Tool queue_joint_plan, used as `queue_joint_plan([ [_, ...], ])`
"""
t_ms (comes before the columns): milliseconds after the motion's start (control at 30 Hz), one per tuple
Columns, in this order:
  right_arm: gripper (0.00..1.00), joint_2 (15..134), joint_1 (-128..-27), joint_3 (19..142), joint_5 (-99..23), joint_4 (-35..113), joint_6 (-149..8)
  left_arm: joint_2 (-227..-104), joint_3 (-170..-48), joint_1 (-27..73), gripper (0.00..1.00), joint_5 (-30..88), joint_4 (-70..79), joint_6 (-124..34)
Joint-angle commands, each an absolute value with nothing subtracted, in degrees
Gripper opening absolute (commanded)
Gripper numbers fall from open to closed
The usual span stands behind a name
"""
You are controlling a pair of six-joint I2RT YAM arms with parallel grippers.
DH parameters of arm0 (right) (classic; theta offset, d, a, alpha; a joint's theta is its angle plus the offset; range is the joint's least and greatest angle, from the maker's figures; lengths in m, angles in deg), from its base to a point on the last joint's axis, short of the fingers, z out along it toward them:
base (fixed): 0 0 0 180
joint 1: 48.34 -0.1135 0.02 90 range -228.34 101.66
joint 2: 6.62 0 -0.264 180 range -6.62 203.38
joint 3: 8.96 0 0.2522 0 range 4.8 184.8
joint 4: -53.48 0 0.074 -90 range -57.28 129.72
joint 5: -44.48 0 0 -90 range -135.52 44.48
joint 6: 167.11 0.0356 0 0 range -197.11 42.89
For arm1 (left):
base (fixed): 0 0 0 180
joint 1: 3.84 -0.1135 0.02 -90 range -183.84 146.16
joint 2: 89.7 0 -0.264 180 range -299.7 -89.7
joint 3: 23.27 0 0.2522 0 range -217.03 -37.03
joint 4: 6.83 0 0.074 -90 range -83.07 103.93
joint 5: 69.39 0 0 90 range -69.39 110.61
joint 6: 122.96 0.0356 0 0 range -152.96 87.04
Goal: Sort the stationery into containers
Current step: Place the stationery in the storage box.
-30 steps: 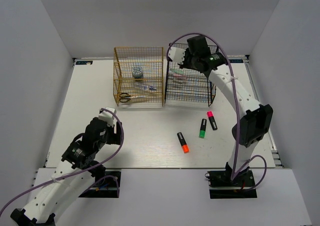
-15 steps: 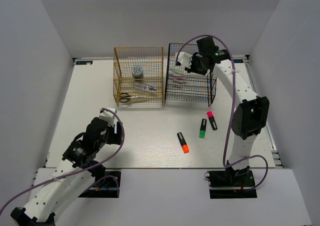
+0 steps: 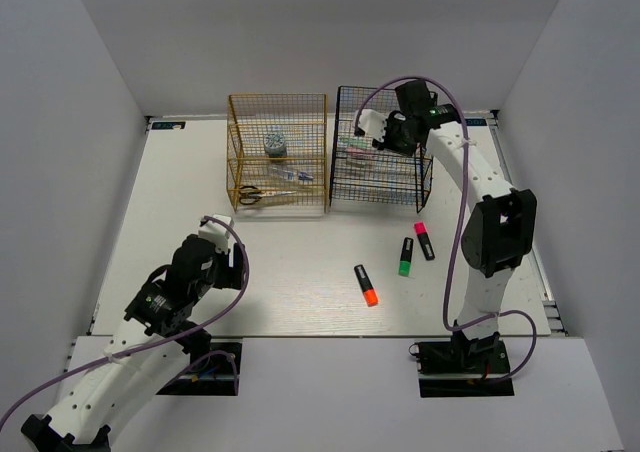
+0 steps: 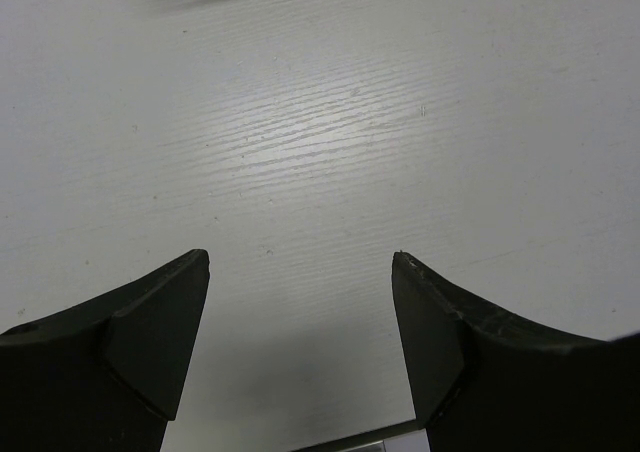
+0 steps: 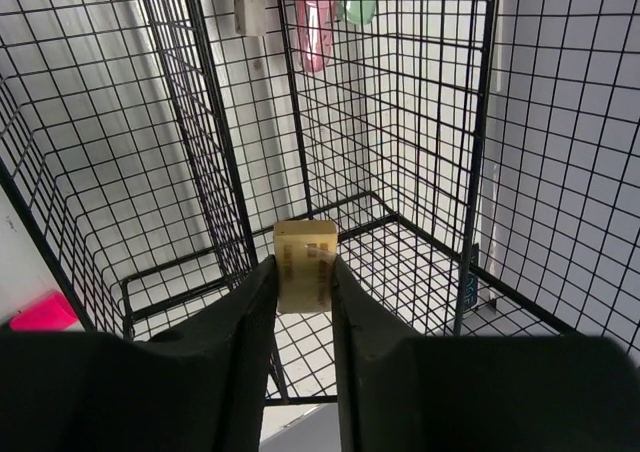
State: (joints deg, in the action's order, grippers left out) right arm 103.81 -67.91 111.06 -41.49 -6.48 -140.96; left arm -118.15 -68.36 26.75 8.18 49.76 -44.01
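My right gripper (image 5: 304, 277) is shut on a tan eraser (image 5: 305, 265) and holds it inside the top of the black rack (image 5: 420, 122); in the top view the gripper (image 3: 372, 132) hangs over that rack (image 3: 380, 187). Pastel highlighters (image 5: 320, 12) lie on a lower tier. The gold rack (image 3: 278, 157) holds a bluish tape roll (image 3: 275, 144), black-handled scissors (image 3: 252, 194) and a clear tube (image 3: 290, 175). Orange (image 3: 366, 285), green (image 3: 405, 257) and pink (image 3: 424, 241) highlighters lie on the table. My left gripper (image 4: 300, 302) is open and empty over bare table.
White walls enclose the table (image 3: 180, 192) on three sides. The left arm (image 3: 170, 292) rests low at the front left. The right arm's cable (image 3: 462, 232) loops beside the black rack.
My right gripper has moved from above the black rack's back right down and inward over its top, still holding the eraser. The left arm has not moved.
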Motion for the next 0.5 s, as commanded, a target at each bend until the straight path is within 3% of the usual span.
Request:
queue_joint_plan([
  [0,0.31,102.5,-67.4,111.2,-41.3,-5.3,-141.4,-118.3,-67.9,26.6,0.84,8.9,48.9,-44.2],
  [300,0.39,101.7,-66.6,111.2,-41.7,-4.2,-140.4,-118.6,-67.9,26.5,0.84,8.8,49.0,-44.3],
  [367,0.30,100.5,-66.7,111.3,-41.5,-4.2,-139.4,-118.6,-67.9,26.6,0.84,8.7,49.0,-44.3],
  [433,0.01,99.4,-66.6,111.2,-40.2,-4.4,-134.1,-118.4,-67.9,26.7,0.77,9.3,48.9,-44.2],
  [467,0.00,96.4,-66.7,110.6,-40.0,-4.1,-131.5,-118.5,-67.8,26.6,0.71,9.9,48.8,-44.1],
])
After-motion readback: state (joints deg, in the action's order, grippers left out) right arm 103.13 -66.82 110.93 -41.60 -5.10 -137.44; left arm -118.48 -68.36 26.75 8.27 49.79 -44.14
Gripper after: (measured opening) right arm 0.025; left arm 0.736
